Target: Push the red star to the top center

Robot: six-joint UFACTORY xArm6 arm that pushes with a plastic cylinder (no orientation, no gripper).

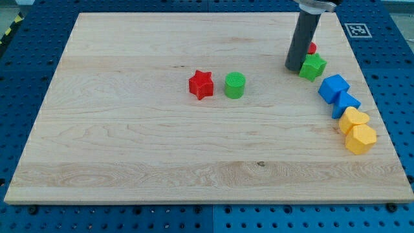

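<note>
The red star [201,85] lies near the middle of the wooden board [129,129], slightly toward the view's top. A green cylinder [235,85] sits just to its right, a small gap between them. My tip [294,68] is at the view's upper right, far right of the red star. It rests right beside a green star-shaped block [314,66] on its left side. A small red block [312,48] is mostly hidden behind the rod.
Along the board's right side lie two blue blocks [333,88] [347,103] and two yellow blocks [354,119] [360,138], close together in a curved row. A marker tag [356,30] sits off the board's top right corner.
</note>
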